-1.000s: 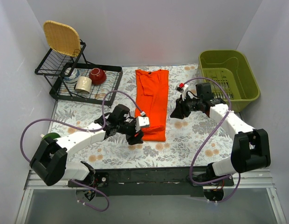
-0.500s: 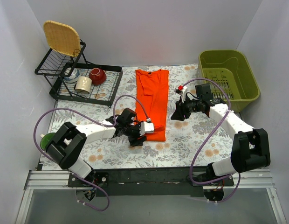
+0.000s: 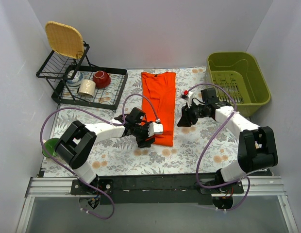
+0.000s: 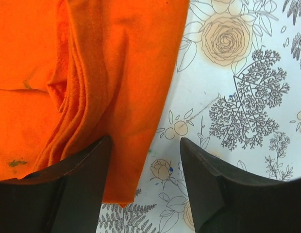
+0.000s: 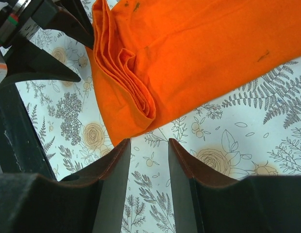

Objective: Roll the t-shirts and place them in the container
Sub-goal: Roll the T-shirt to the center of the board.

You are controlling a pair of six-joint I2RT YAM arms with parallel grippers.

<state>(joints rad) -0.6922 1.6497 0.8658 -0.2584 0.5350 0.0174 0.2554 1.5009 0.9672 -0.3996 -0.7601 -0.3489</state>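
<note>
The orange-red t-shirt point(image 3: 158, 104) lies folded into a long strip in the middle of the flowered table cover, with its near end bunched into a loose fold point(image 5: 136, 92). My left gripper point(image 3: 147, 139) is open at the shirt's near left corner. In the left wrist view point(image 4: 145, 194) one finger point(image 4: 68, 189) lies over the shirt's edge point(image 4: 116, 97) and the other over bare cover. My right gripper point(image 3: 183, 119) is open and empty just right of the shirt's near end, its jaws point(image 5: 149, 165) over bare cover, short of the shirt's corner.
A black dish rack point(image 3: 90, 90) at the back left holds a red-brown bowl point(image 3: 101, 78), a cream cup point(image 3: 86, 87) and a woven plate point(image 3: 64, 40). A green basket point(image 3: 237, 80) stands at the back right. A green object point(image 3: 50, 145) sits at the left edge.
My left arm has stretched right, bringing its gripper a little further along the shirt's near edge. The right gripper has barely moved.
</note>
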